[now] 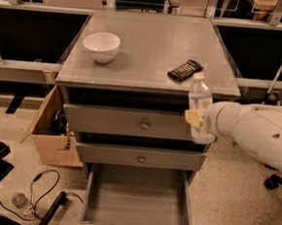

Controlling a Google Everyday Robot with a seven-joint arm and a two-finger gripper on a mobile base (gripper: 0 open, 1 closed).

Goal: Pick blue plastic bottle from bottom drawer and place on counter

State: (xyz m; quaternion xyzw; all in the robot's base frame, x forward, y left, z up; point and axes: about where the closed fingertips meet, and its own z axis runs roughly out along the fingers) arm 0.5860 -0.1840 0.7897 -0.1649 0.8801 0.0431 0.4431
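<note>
The blue plastic bottle, clear with a white cap, is held upright in the air at the counter's front right corner, its cap just above the counter edge. My gripper is shut on the bottle's lower half, and a yellowish finger pad shows on its left side. The white arm reaches in from the right. The bottom drawer is pulled open below, and its grey inside is bare. The counter is the flat grey cabinet top.
A white bowl stands on the counter's left, and a black flat device lies near its front right. The two upper drawers are closed. A cardboard box sits left of the cabinet, with cables on the floor.
</note>
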